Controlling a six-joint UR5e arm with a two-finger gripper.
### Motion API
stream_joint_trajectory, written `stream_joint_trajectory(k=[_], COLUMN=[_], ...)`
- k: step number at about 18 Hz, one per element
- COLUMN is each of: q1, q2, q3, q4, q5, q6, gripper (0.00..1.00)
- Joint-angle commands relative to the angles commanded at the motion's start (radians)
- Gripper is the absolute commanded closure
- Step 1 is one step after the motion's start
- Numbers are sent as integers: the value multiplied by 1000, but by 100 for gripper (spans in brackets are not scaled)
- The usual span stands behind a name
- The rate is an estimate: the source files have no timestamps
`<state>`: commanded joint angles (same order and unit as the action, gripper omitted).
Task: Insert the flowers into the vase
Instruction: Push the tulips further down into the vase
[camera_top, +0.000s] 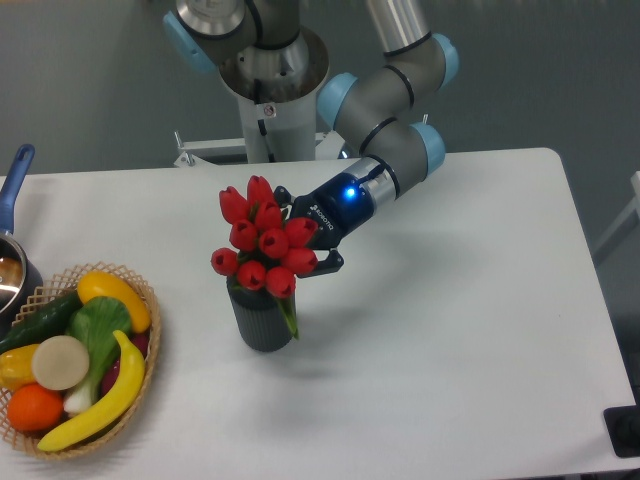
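Directly in front of the black two-finger gripper (298, 232) we recorded the bunch of red closed tulip buds with green stems and leaves (261, 241), its heads massed above the mouth of the dark grey ribbed cylindrical vase (262, 316). The buds hid most of the fingers; we noted one black finger (327, 263) showing at the bunch's lower right side, so we could not tell whether the jaws pinched the stems or stood apart. Below the gripper, the vase stood upright on the white table (450, 300), a green leaf hanging over its rim. Well to the gripper's far side, at the table's left edge, we listed a round wicker basket of fruit and vegetables (141, 345) and, beside it, a blue-handled pot (12, 200).
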<state>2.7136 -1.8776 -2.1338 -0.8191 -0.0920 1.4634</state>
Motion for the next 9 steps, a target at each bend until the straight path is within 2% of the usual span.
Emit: stream_joint_trajectory(k=[3, 6, 9], q1=[8, 8, 8], q2=[0, -2, 0], q3=[-6, -9, -11], q4=[2, 0, 2], q5=[0, 2, 2], q6=[8, 11, 15], gripper=[49, 44, 33])
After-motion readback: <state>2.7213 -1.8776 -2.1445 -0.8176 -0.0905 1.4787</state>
